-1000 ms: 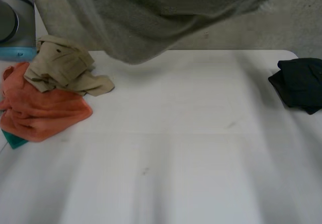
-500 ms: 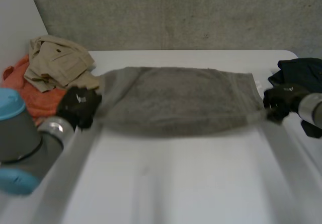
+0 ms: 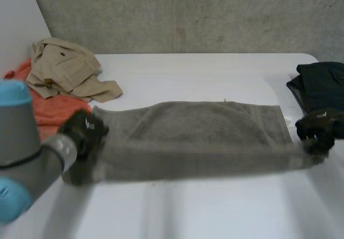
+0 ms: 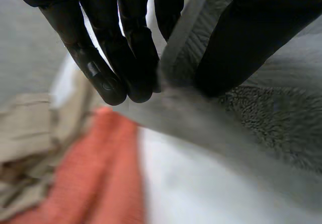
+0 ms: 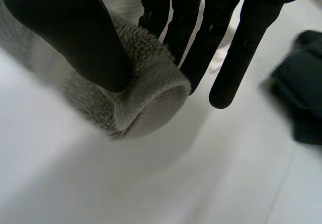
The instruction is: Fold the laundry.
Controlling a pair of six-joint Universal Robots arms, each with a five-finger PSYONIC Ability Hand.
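Note:
A grey towel (image 3: pixel 199 134) lies stretched across the middle of the white table (image 3: pixel 215 207). My left hand (image 3: pixel 80 134) pinches its left end, and in the left wrist view the towel's edge (image 4: pixel 186 43) sits between the thumb and the fingers (image 4: pixel 126 48). My right hand (image 3: pixel 318 127) pinches the right end. In the right wrist view a rolled corner of the towel (image 5: pixel 146 103) is clamped between the thumb (image 5: pixel 70 27) and the fingers. The far half of the towel rests flat; the near edge hangs slightly raised between the hands.
A beige garment (image 3: pixel 67 67) lies on an orange cloth (image 3: pixel 45 113) at the table's back left, close to my left hand. A dark folded garment (image 3: pixel 322 86) sits at the right edge, just behind my right hand. A grey wall stands behind.
The towel hung high in front of the camera, then came down onto the table. Both hands have drawn its near edge toward me, stretching it flat.

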